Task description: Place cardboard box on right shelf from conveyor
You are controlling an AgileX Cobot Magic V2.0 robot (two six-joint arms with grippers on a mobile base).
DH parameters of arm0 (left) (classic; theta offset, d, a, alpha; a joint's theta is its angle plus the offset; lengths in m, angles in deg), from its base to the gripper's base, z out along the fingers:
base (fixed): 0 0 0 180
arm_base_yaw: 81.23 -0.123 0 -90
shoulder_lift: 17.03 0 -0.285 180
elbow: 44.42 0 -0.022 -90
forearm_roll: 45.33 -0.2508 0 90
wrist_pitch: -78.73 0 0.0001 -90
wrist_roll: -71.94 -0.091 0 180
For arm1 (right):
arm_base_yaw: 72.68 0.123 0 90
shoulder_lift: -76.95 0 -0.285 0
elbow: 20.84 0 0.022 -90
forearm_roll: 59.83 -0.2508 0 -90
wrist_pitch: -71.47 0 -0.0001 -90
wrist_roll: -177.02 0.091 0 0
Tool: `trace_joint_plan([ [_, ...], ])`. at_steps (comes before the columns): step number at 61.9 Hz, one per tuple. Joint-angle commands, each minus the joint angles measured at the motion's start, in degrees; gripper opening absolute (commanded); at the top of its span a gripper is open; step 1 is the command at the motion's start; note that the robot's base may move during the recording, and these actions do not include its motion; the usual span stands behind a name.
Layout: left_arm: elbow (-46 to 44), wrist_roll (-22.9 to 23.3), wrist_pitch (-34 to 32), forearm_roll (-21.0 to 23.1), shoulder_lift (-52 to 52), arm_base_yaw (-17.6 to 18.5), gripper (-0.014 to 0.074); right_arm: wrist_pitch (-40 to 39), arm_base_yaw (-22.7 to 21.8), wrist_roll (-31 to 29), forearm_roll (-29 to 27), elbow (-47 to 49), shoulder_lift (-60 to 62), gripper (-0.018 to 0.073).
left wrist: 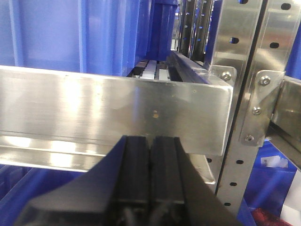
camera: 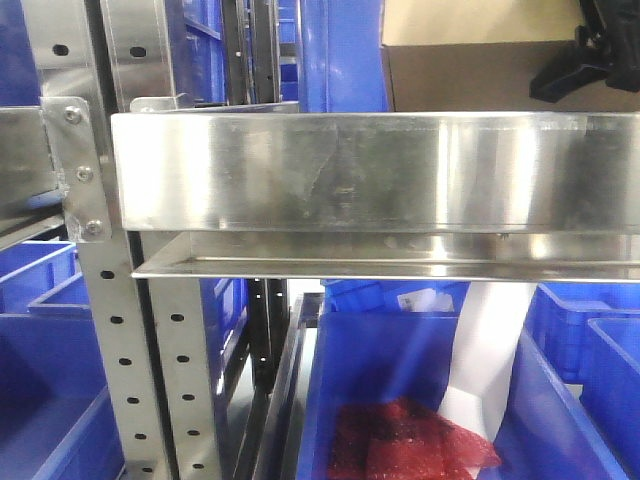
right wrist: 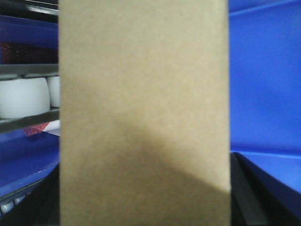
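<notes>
Right now the left gripper [left wrist: 150, 155] sits near, pads pressed together on nothing, facing the steel shelf [camera: 370, 170] lip. Box [right wrist: 143, 113] fills the right wrist view, upright, dark fingers [right wrist: 242, 188] flanking it, apparently clamped. Front view: box [camera: 470, 70] above the shelf, far right, beside the right gripper [camera: 590, 55]. Blue bins [camera: 420, 370] below.

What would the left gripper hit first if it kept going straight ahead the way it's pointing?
Most likely the steel front lip of the right shelf. The left gripper, fingers pressed together, points squarely at it, though the gap between them is hard to judge.
</notes>
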Motion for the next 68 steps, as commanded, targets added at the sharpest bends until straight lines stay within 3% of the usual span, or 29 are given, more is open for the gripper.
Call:
trace_joint_plan([
  [1, -0.2, 0.3, -5.2, 0.4, 0.7, 0.2, -0.0119, -3.7, -0.3, 0.4, 0.0, 2.0, 3.2, 0.0607],
  [35, -0.2, 0.3, -5.2, 0.4, 0.7, 0.2, -0.0119, 6.0, -0.2, 0.9, -4.0, 2.0, 9.8, 0.0607],
  [49, -0.2, 0.3, -5.2, 0.4, 0.7, 0.2, -0.0119, 8.1, 1.8, 2.5, -6.2, 2.0, 13.0, 0.0607],
  [56, -0.2, 0.3, -5.2, 0.4, 0.7, 0.2, -0.0119, 8.2, 2.7, 10.2, -7.8, 2.0, 16.2, 0.0599],
  [62, -0.2, 0.3, -5.2, 0.4, 0.7, 0.2, -0.0119, 7.8, 2.7, 23.9, -7.6, 2.0, 19.6, 0.0549],
  [68, -0.2, 0.3, -5.2, 0.4, 0.7, 0.2, -0.0119, 7.7, 2.7, 39.3, -5.8, 1.8, 22.5, 0.0436],
])
